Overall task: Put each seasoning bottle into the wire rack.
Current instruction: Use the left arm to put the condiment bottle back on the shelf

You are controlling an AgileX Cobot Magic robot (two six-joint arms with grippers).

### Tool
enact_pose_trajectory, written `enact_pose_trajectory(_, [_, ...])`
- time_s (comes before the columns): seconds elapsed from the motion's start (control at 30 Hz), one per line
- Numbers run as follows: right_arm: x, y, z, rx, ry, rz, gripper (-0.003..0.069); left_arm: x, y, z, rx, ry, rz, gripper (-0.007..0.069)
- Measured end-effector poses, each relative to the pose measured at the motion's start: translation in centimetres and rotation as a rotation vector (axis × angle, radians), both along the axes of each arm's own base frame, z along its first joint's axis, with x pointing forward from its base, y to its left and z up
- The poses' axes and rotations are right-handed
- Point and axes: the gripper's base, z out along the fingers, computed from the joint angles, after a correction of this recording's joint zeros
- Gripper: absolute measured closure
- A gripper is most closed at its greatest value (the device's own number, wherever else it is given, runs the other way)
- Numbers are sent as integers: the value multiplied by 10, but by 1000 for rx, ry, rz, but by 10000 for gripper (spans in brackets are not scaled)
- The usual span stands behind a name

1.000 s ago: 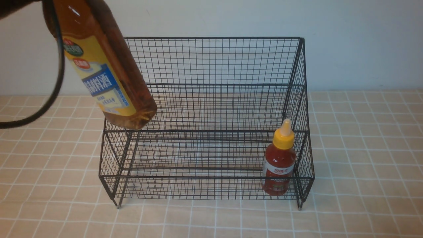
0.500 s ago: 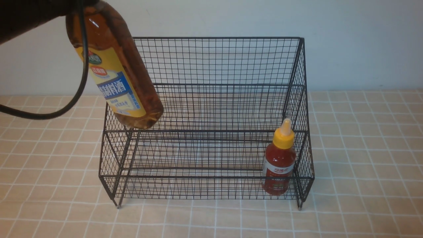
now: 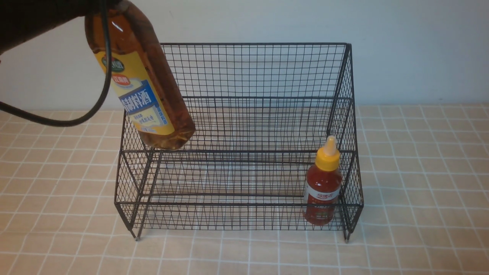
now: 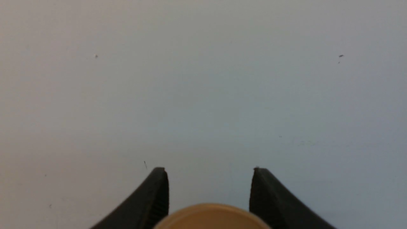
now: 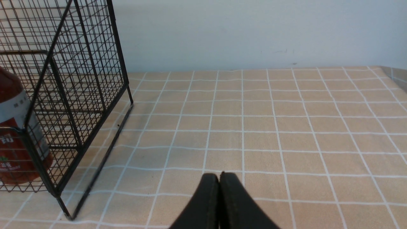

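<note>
The large amber bottle (image 3: 145, 88) with its yellow-blue label hangs tilted in the air, its base over the left end of the black wire rack (image 3: 244, 68). My left gripper (image 4: 209, 170) is shut on its top; the gold cap (image 4: 211, 218) shows between the fingers. In the front view the gripper itself is hidden at the top left. The small red sauce bottle (image 3: 323, 183) with a yellow nozzle cap stands upright in the rack's lower tier at the right end; it also shows in the right wrist view (image 5: 16, 127). My right gripper (image 5: 219, 175) is shut and empty, low over the table to the right of the rack.
The rack (image 5: 79, 79) stands on a beige checked tablecloth (image 3: 420, 172) before a pale wall. A black cable (image 3: 91, 110) loops down from my left arm beside the rack's left side.
My left gripper has carried the amber bottle to the right, so its base has moved from the rack's left edge to over the left end of the rack. The right arm and red bottle are still.
</note>
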Motion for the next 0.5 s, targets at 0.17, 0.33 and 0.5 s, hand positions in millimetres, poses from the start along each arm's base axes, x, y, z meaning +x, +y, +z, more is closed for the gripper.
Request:
enact_pose_trajectory(0.17, [0, 0, 0, 0, 0, 0, 673, 1, 5, -1, -14, 15, 63, 321])
enact_pose_trajectory(0.33, [0, 0, 0, 0, 0, 0, 673, 3, 13, -4, -17, 35, 146, 321])
enact_pose_trajectory(0.5, [0, 0, 0, 0, 0, 0, 673, 6, 12, -13, 10, 63, 171, 321])
